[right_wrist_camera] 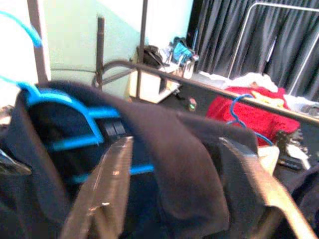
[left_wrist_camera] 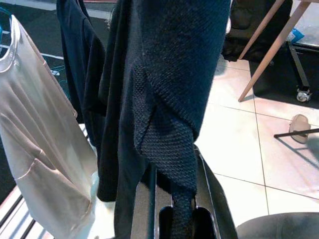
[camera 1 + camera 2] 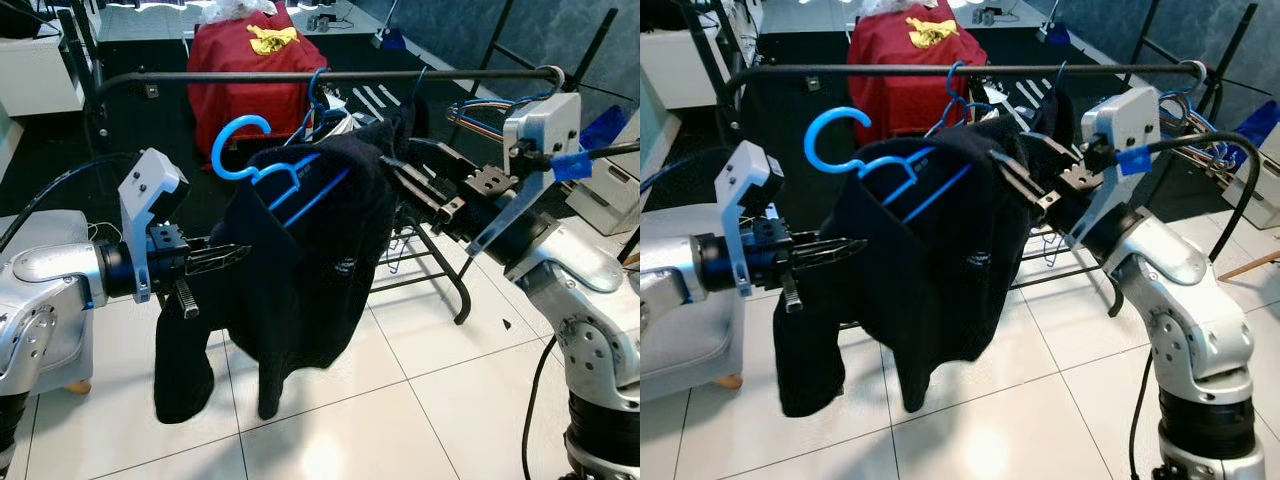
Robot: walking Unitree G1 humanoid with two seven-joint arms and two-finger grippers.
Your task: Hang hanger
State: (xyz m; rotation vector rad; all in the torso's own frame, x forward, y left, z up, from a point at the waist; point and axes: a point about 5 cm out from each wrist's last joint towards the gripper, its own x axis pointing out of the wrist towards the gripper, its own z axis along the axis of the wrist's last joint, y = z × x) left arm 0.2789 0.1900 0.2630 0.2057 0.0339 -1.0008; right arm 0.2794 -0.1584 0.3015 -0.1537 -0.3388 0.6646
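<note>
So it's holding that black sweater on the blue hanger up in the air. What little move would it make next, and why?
Probably lift the blue hanger a little higher toward the rail. Its hook sits below the rail, not over it. The right gripper is open around the black sweater at the shoulder, and the left gripper pinches its side.

A black sweater (image 3: pixel 300 270) of coarse, matt knitted cloth is carried on a smooth blue plastic hanger (image 3: pixel 262 160). The white floor tiles (image 3: pixel 400 400) are seen glossy; the rail (image 3: pixel 300 76) is matt dark metal.
</note>
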